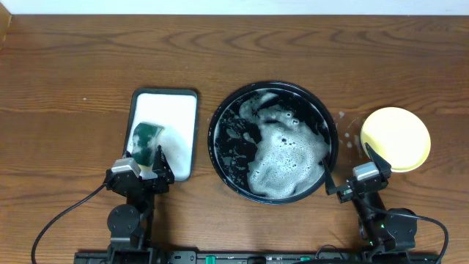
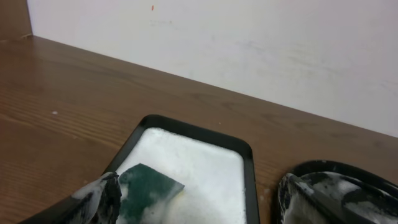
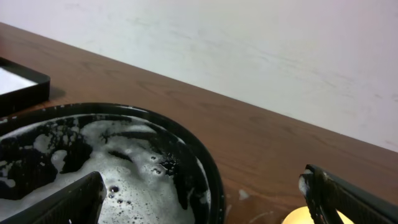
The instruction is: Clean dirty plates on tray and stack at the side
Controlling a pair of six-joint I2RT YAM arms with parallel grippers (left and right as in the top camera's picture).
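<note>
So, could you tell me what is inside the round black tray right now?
White soap foam covers much of the tray; no plate shows there. Anything beneath the foam is hidden.

Open tabletop (image 1: 234, 44) beyond foamy tray (image 1: 212, 139) and white dish (image 1: 172, 110)

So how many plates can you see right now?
1. A yellow plate sits on the table, right of the foamy black tray. More plates could be hidden under it or beneath the foam.
</note>
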